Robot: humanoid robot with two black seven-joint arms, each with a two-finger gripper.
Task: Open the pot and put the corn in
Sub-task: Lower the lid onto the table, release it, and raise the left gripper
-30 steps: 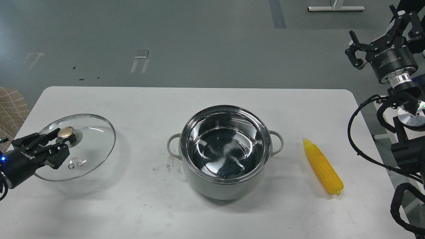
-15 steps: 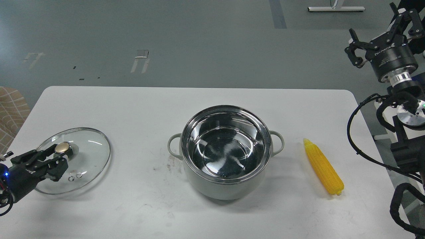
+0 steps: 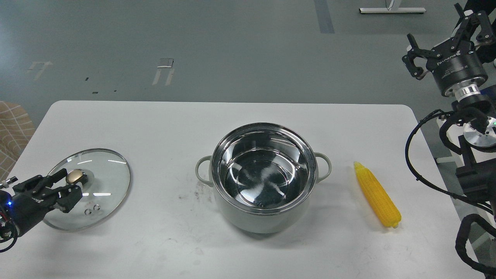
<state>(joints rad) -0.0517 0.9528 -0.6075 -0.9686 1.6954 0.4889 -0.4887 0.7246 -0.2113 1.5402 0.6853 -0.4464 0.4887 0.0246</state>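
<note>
1. The pot (image 3: 265, 178) sits open near the middle of the table (image 3: 162, 124), its steel inside bare. The corn (image 3: 377, 195) lies flat between the pot and the table's right edge, pointed tip toward the far edge, apart from the pot's right handle.

2. The left gripper (image 3: 66, 186) is at the left edge, its 2 fingers opening around the gold knob (image 3: 75, 176) of the glass lid (image 3: 90, 188), which looks nearly set down.

3. The right gripper (image 3: 441, 42) hangs beyond the far right corner, fingers spread wide, holding nothing.

4. Risks, as I judge them:
   - If the left fingers let go before the lid lies fully flat, the glass could drop, rock or slide toward the near left corner.
   - The corn is smooth and tapered; a pinch near the tip could squeeze it out or roll it toward the right edge.
   - The corn is about as long as the pot is wide, so a flat, careless drop could leave it bridging the rim.
   - A right arm coming in low could knock the pot's handle.

5. Against the frame 1 s ago, the lid and left gripper sit lower, the lid flatter. Against 0.5 s ago, the change is slight. Pot, corn and right gripper look unmoved.
</note>
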